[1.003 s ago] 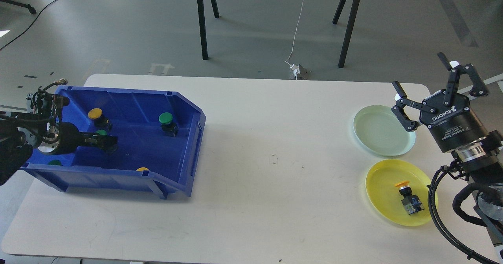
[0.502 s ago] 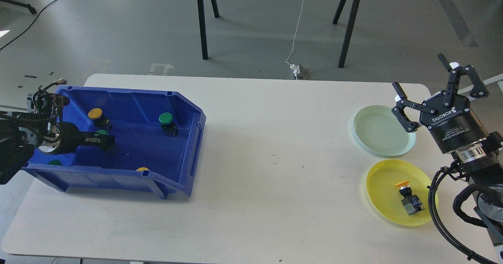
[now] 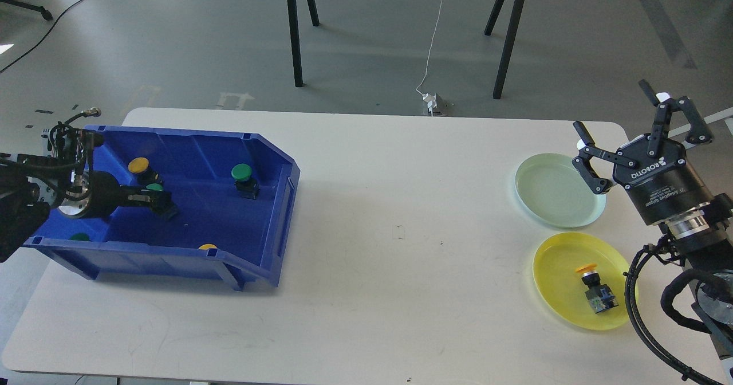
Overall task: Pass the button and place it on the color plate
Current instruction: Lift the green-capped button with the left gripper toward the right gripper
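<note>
A blue bin point(image 3: 269, 213) at the table's left holds several buttons. My left gripper point(image 3: 159, 203) reaches into the bin from the left. It looks shut on a green button point(image 3: 153, 188), whose cap shows just above the dark fingers. My right gripper point(image 3: 611, 105) is open and empty, and is held above the far right edge of the pale green plate point(image 3: 552, 193). The yellow plate point(image 3: 564, 259) in front of it holds a yellow button point(image 3: 593, 286) lying on its side.
Loose in the bin are a yellow button point(image 3: 139, 166), a green button point(image 3: 243, 175), a green cap point(image 3: 80, 237) at the near left wall and a yellow cap point(image 3: 207, 247) at the near wall. The white table point(image 3: 401, 230) lies between the bin and the plates.
My left gripper has closed and moved slightly inside the bin, and the green button has moved with it. The bin has not moved. The right arm has barely moved.
</note>
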Action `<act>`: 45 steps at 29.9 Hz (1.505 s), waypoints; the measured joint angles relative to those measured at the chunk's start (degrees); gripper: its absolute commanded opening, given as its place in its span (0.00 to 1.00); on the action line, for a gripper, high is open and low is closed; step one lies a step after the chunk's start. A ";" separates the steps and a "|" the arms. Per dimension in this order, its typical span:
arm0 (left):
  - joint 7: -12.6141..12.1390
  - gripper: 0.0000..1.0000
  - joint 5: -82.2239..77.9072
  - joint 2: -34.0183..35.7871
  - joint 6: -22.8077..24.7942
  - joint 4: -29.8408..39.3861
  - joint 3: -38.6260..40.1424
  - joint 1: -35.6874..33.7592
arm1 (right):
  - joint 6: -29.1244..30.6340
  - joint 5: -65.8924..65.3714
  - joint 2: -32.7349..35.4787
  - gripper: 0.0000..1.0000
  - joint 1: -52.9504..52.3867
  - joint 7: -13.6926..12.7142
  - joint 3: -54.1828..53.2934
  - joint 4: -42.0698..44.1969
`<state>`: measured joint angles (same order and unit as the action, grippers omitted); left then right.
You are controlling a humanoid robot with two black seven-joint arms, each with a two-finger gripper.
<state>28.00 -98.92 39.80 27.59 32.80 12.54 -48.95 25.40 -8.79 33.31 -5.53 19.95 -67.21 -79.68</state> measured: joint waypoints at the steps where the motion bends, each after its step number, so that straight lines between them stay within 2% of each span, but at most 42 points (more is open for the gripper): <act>1: 0.02 0.08 0.44 2.29 0.22 2.89 0.36 -0.35 | -0.02 -0.03 0.00 0.96 0.04 0.00 -0.02 0.03; 12: -0.02 0.08 21.93 20.89 0.43 31.88 5.59 -1.55 | -0.10 -0.12 -0.54 0.97 0.42 0.00 -0.04 0.06; 15: -0.02 0.08 29.28 23.98 0.43 39.27 8.89 -1.47 | 0.06 -0.38 -0.14 0.97 0.43 0.00 -0.01 0.06; 19: -0.02 0.08 40.87 24.73 0.43 46.10 11.99 -1.28 | 0.15 -1.41 1.11 0.97 0.39 -0.27 0.57 -0.36; 22: -0.01 0.09 48.82 21.27 0.41 47.04 13.67 -1.44 | 0.23 -4.35 2.61 0.97 -0.23 -0.33 1.30 -1.02; 26: 0.00 0.08 58.18 10.84 0.37 43.31 13.87 -1.27 | 0.20 -14.90 3.21 0.97 -3.69 -0.28 4.30 -1.16; 29: 0.00 0.08 60.58 3.46 0.40 40.45 13.56 -0.21 | -0.05 -20.82 3.74 0.97 -7.63 -0.01 8.45 -1.12; 34: 0.00 0.08 61.78 -3.26 0.40 39.10 13.51 2.16 | -0.75 -23.10 4.64 0.97 -15.55 0.17 15.32 -1.12; 40: 0.00 0.07 61.92 -6.52 0.41 38.34 13.31 3.87 | -6.74 -26.60 3.35 0.97 -27.20 2.00 26.38 1.22; 45: 0.00 0.07 63.20 -6.82 0.42 38.29 13.29 3.99 | -10.66 -29.77 -4.68 0.97 -33.87 5.05 33.46 5.46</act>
<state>28.00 -35.72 32.98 28.00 71.09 25.84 -44.96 14.74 -38.56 28.63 -39.40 25.01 -33.75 -74.23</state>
